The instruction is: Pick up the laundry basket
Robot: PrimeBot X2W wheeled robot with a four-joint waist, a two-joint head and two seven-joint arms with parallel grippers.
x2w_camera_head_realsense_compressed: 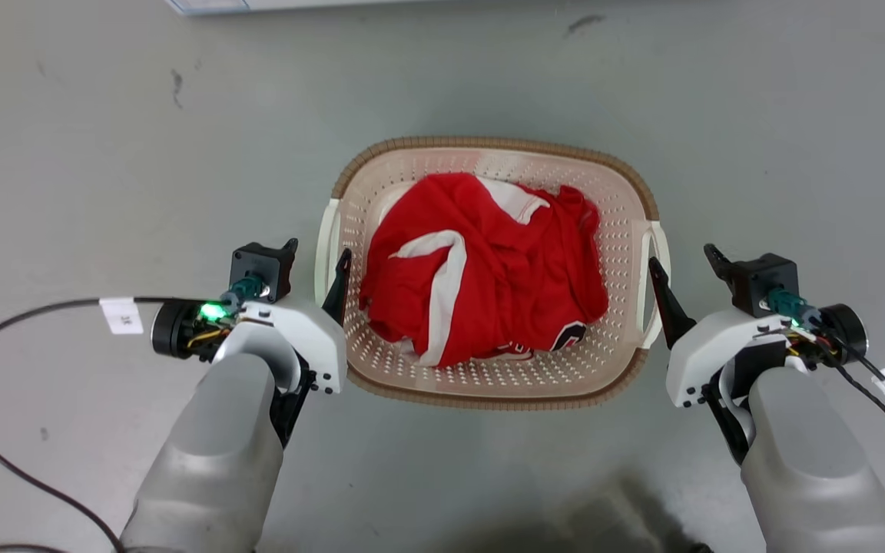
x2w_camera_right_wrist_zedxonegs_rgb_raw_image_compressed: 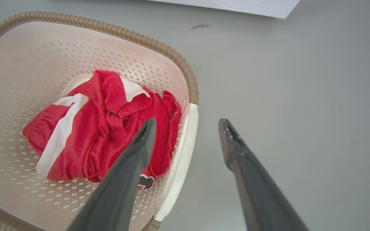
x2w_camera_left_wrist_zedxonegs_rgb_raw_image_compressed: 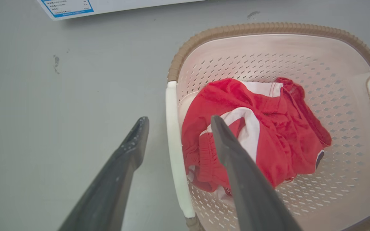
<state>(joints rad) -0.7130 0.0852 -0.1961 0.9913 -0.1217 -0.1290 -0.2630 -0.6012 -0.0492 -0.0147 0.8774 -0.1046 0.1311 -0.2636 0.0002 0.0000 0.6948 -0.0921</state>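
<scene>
— Left gripper (x2w_camera_head_realsense_compressed: pixel 318 250), how wide?
— Spread wide, holding nothing. One finger is outside the laundry basket (x2w_camera_head_realsense_compressed: pixel 488 144) and one inside, with the white left handle (x2w_camera_left_wrist_zedxonegs_rgb_raw_image_compressed: pixel 172 128) between them. Whether either finger touches it, I cannot tell.
— Right gripper (x2w_camera_head_realsense_compressed: pixel 681 256)?
— Likewise parted and empty, straddling the right handle (x2w_camera_right_wrist_zedxonegs_rgb_raw_image_compressed: pixel 188 134).
— And the basket?
— On the grey floor (x2w_camera_head_realsense_compressed: pixel 104 153), between the two grippers. A crumpled red-and-white garment (x2w_camera_head_realsense_compressed: pixel 504 269) inside hides most of its bottom. A dark patch at the garment's near edge is half folded under, unreadable.
— Anything cut off?
— A white panel (x2w_camera_right_wrist_zedxonegs_rgb_raw_image_compressed: pixel 236 4) at the top edge, and in the left wrist view a blue-bordered label (x2w_camera_left_wrist_zedxonegs_rgb_raw_image_compressed: pixel 66 6), too small to read. Both wrist views crop the basket's near rim.
</scene>
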